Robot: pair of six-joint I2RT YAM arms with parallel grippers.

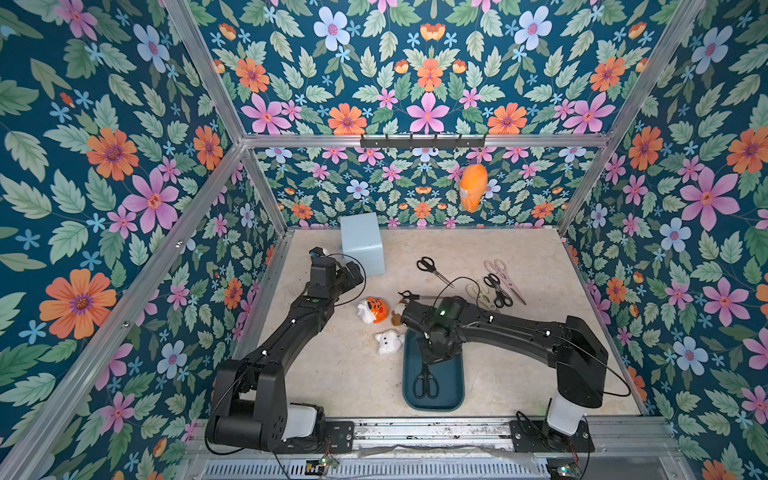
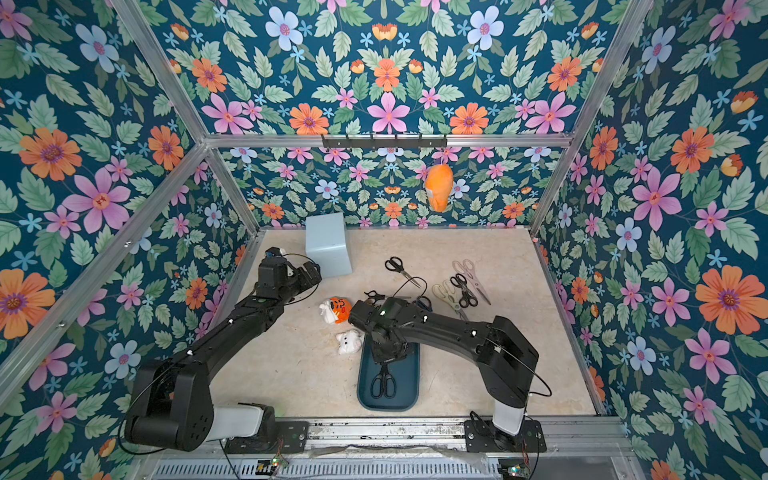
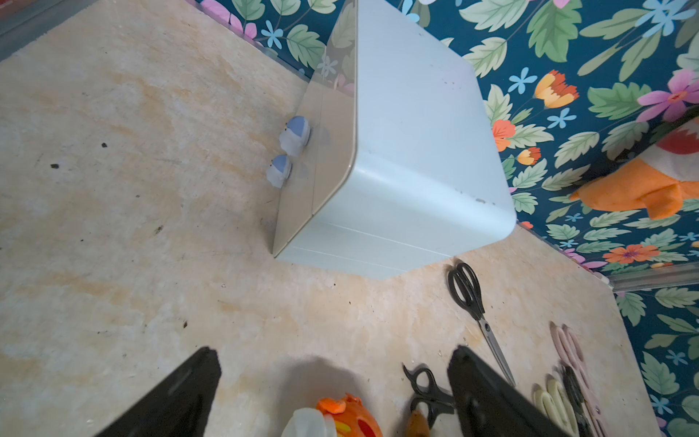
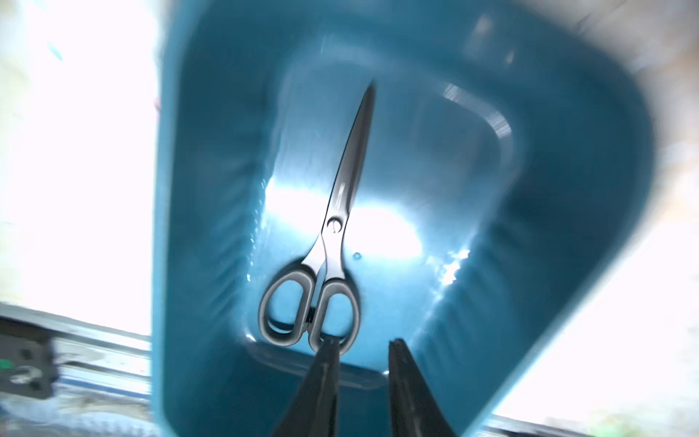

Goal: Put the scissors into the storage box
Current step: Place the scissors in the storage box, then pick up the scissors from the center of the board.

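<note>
The storage box (image 1: pixel 456 399) (image 2: pixel 409 397) is a dark teal tray at the front of the table. One black-handled pair of scissors (image 1: pixel 426 384) (image 2: pixel 383 384) (image 4: pixel 333 246) lies flat inside it. My right gripper (image 4: pixel 363 342) hovers over the handles, open by a narrow gap, holding nothing. More scissors lie on the table behind: a black pair (image 1: pixel 432 269), a black pair (image 1: pixel 496 289), a pale pink pair (image 1: pixel 505 280), a beige pair (image 1: pixel 478 293) and a black pair (image 1: pixel 409 296) partly hidden by the right arm. My left gripper (image 3: pixel 334 352) (image 1: pixel 353 272) is open and empty by the pale blue box.
A pale blue cube-shaped box (image 1: pixel 362 243) stands at the back left. Three small plush toys lie left of the tray: a tiger (image 1: pixel 374 309), a white one (image 1: pixel 389 341) and a brown one (image 1: pixel 398 316). An orange plush (image 1: pixel 471 187) hangs from the back rail.
</note>
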